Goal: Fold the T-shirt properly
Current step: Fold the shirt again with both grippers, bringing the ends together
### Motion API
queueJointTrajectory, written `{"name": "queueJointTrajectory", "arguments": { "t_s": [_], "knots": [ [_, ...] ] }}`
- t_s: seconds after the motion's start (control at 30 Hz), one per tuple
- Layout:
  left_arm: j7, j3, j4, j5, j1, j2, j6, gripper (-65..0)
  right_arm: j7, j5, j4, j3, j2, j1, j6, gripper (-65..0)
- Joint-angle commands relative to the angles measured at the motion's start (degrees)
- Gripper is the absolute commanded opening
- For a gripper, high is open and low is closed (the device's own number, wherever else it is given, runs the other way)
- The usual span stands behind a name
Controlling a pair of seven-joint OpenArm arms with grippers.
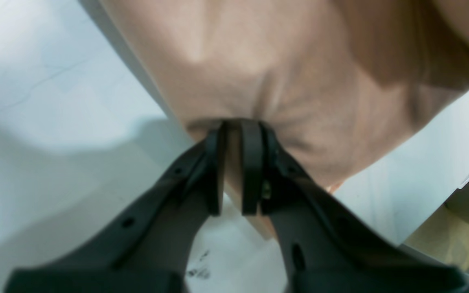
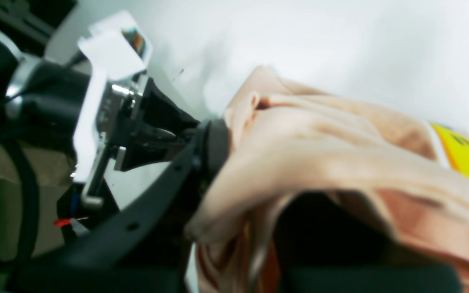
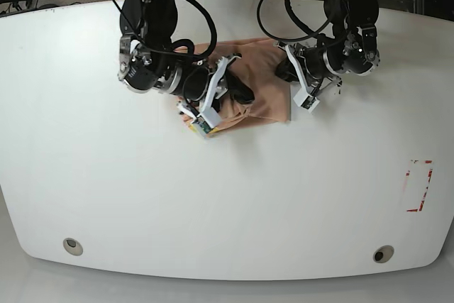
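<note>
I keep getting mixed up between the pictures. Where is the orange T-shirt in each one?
Left wrist: the T-shirt fills the top middle, its edge pinched in the left gripper.
Right wrist: it is bunched across the middle and right, held by the right gripper, with the yellow print at the right edge.
Base: it lies between the two arms, near the table's far edge.
Shared landmark: the white table, seen behind the shirt in every view.

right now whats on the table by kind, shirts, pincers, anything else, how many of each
T-shirt: 1, peach, bunched between the two arms
pincers: 2, left pincer and right pincer, each shut on the T-shirt's fabric
red marking near the table edge: 1
round fittings in the table: 2
total: 6
</note>
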Motion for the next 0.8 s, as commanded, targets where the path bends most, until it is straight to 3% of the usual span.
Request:
{"name": "queueJointTrajectory", "arguments": {
  "t_s": [0.0, 0.07, 0.1, 0.2, 0.23, 0.37, 0.43, 0.5, 0.63, 0.77],
  "knots": [
    [0.65, -0.02, 0.5, 0.42, -0.58, 0.22, 0.23, -60.0, 4.8, -0.35, -2.85, -2.32, -0.44, 2.35, 0.19, -61.4],
    [0.65, -0.02, 0.67, 0.42, -0.58, 0.22, 0.23, -60.0, 6.47, -1.5, -4.88, -3.73, -0.26, 2.7, 0.19, -57.7],
    [0.65, -0.02, 0.85, 0.33, -0.58, 0.22, 0.14, -60.0, 6.64, -2.2, -5.75, -4.61, -0.26, 2.87, 0.19, -53.0],
    [0.65, -0.02, 0.5, 0.33, -0.58, 0.22, 0.14, -60.0, 6.82, -4.49, -6.46, -6.54, -0.18, 4.02, 0.19, -35.4],
    [0.56, -0.02, 0.41, 0.33, -0.58, 0.22, 0.14, -60.0, 6.73, -5.54, -6.46, -7.24, -0.18, 4.37, 0.19, -26.8],
    [-0.67, -0.02, 0.94, 0.25, -0.23, 0.22, 0.05, -60.0, 6.29, -7.65, -1.01, -9.88, 1.32, 3.93, 0.19, -5.7],
    [-1.46, -0.02, 0.94, 0.25, -0.23, 0.22, -0.04, -60.0, 6.12, -8.18, 2.07, -12.43, 2.73, 3.05, 0.19, -1.7],
    [-2.16, -0.1, 0.94, 0.25, -0.32, 0.22, -0.04, -60.0, 5.94, -8.53, 4.27, -13.84, 4.04, 2.61, 0.19, -1.7],
    [-2.16, -0.72, 2.17, 0.25, -0.5, -0.05, -3.33, -60.0, 6.2, -7.92, 5.76, -11.73, 5.27, 1.29, 0.19, -1.7],
    [-2.16, -5.55, 6.39, 0.25, -0.41, 0.04, -3.33, -60.0, 6.29, -7.92, 7.17, -8.65, 6.77, -0.56, 0.19, -1.7]
  ]
}}
